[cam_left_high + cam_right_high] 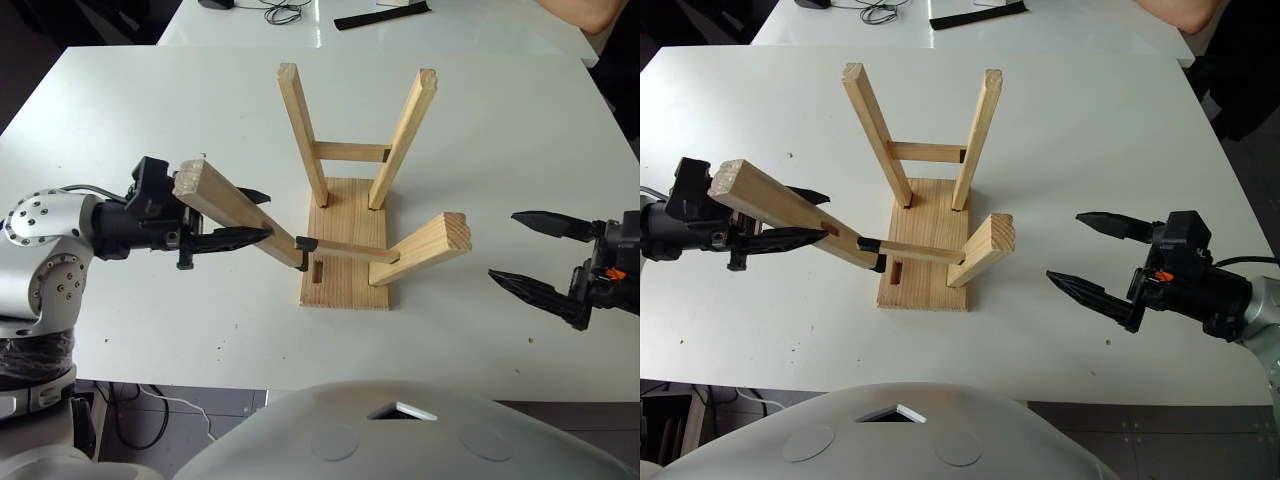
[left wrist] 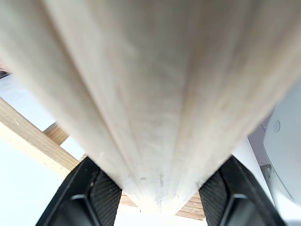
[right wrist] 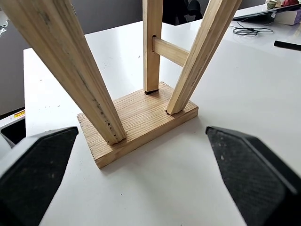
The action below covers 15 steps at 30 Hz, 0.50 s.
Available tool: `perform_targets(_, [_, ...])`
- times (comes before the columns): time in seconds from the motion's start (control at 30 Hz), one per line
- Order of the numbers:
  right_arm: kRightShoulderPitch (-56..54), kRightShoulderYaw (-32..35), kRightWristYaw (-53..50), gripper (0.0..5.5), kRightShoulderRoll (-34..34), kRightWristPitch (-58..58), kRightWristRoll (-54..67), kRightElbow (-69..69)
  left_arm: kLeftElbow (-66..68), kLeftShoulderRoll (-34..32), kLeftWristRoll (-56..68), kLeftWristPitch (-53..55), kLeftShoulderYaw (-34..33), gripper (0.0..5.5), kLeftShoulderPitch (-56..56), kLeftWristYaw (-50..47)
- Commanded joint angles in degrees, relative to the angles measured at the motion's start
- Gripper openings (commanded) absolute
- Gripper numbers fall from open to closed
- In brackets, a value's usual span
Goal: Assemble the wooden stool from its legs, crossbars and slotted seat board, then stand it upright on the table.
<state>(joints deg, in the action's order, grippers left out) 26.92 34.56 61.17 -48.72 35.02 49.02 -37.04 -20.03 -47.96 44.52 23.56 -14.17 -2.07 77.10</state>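
Roughly halfway there, by the look of it. The flat, pale wooden slotted seat board (image 1: 345, 215) lay in the middle of the white desk (image 1: 130, 110), underside up. At its upper end two light wooden legs, the rear left leg (image 1: 303, 135) and the rear right leg (image 1: 403, 140), stood planted in it. They splayed apart toward the top of the frame and were tied together by the short upper crossbar (image 1: 350, 152). That pair looked done.

The front pair was the live business. The front right leg (image 1: 425, 247) leaned out to the right and slightly up with its foot on the board's near corner; whether it sat fully in its slot could not be told. The thin lower crossbar (image 1: 345, 251) ran from it across to the front left leg (image 1: 225, 205). That leg slanted off to the left of centre, its foot at the board's edge just above an open rectangular slot (image 1: 317, 268), so I judged it not yet seated.

The left gripper (image 1: 268, 213) had its black fingers (image 2: 94, 197) clamped on either side of that leg. The right gripper (image 1: 503, 245), at the right edge and well apart from the stool, had its fingers spread wide and held nothing.

Left to do, as I judged it: seat the front pair, then turn the stool onto its legs.
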Motion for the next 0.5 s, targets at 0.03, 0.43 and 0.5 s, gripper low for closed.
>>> perform_targets(0.03, [-1.1,-1.6,0.4,5.01,-1.5,-0.5,-1.2,-0.2,-3.4,2.1,0.4,-0.7,0.4,2.06,1.4,-2.9])
perform_targets(0.43, [-1.4,-2.4,-0.1,5.01,-1.5,-0.8,-1.2,-0.9,-3.1,1.3,-4.1,-5.7,2.9,2.06,3.9,0.9])
perform_targets(0.5, [-1.7,-2.6,-0.3,5.01,-1.6,-0.6,-1.0,-1.2,-3.0,1.6,-5.4,-7.5,3.8,2.06,4.7,1.7])
